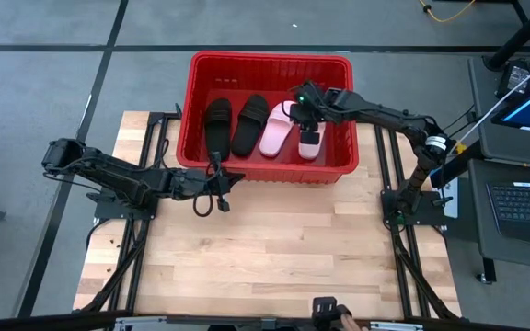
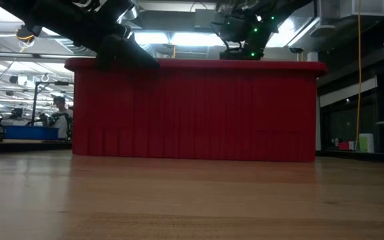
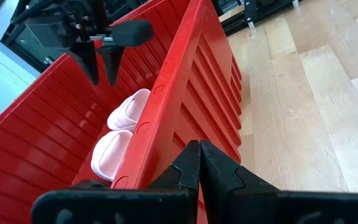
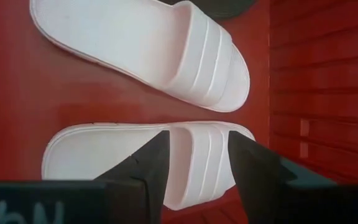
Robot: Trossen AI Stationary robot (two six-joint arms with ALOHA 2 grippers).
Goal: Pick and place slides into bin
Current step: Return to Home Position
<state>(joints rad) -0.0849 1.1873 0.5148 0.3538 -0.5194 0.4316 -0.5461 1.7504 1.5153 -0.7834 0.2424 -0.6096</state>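
Note:
The red bin (image 1: 339,170) stands at the table's far middle. On its floor lie side by side two black slides (image 1: 217,124) (image 1: 249,124) and two pink slides (image 1: 275,129) (image 1: 311,140). My right gripper (image 1: 307,118) is open and empty inside the bin. It hangs above the strap of the rightmost pink slide (image 4: 104,152), clear of it in the left wrist view (image 3: 101,71). The other pink slide (image 4: 142,43) lies beside it. My left gripper (image 1: 228,179) is shut and empty, just outside the bin's near wall (image 3: 185,93), at rim height.
The bin's near wall (image 2: 192,113) fills the low view, with both arms above its rim. Bare wooden table (image 1: 265,248) lies in front of the bin. A desk with a laptop (image 1: 523,198) stands beyond the table's right edge.

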